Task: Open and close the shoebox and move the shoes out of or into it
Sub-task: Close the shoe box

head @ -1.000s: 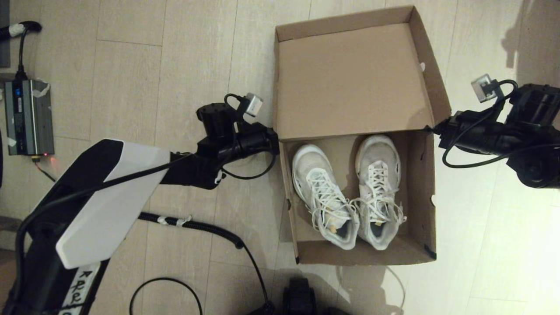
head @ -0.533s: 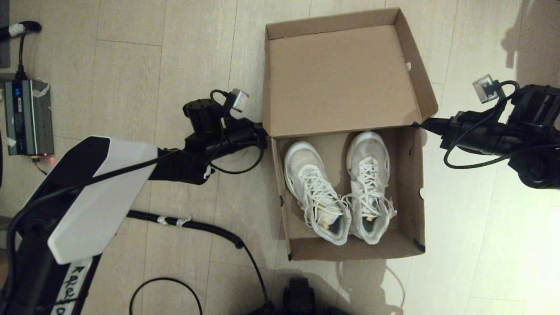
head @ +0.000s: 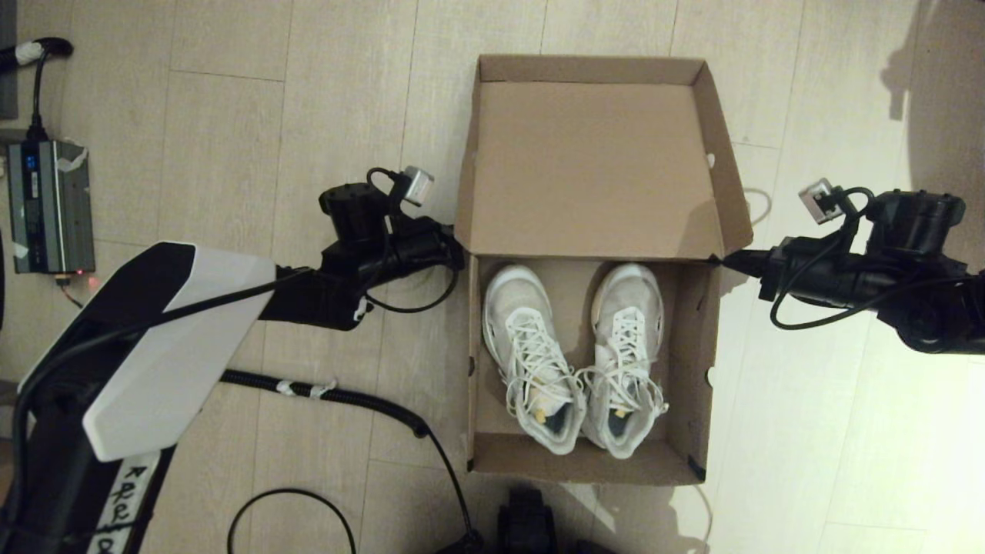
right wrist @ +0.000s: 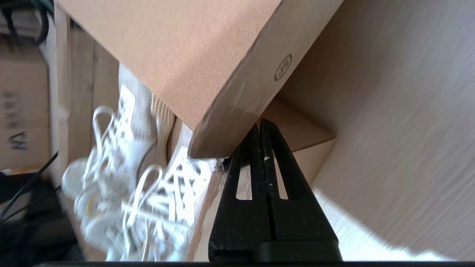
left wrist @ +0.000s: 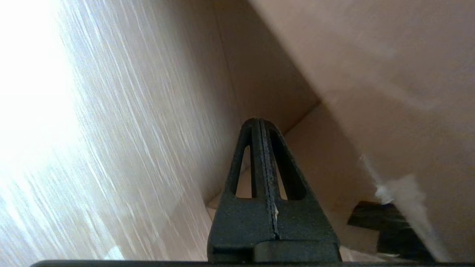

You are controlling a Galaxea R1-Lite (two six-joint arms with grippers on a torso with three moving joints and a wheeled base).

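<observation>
Cardboard flanks both arms: the large plain brown cardboard shoebox (head: 589, 338) lies between them on the pale wood-plank floor, its long axis running away from the robot, lid thrown back. The left gripper (head: 455, 250) and right gripper (head: 727, 260), each pinched closed and empty, touch its hinge corners. The white mesh sneakers (head: 573, 362) sit inside, toes pointing toward the hinge.

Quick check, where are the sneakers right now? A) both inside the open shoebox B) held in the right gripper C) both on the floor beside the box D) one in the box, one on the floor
A: both shoes lie side by side inside the shoebox, whose lid stands open, with the left gripper and right gripper shut and empty at its sides.
</observation>
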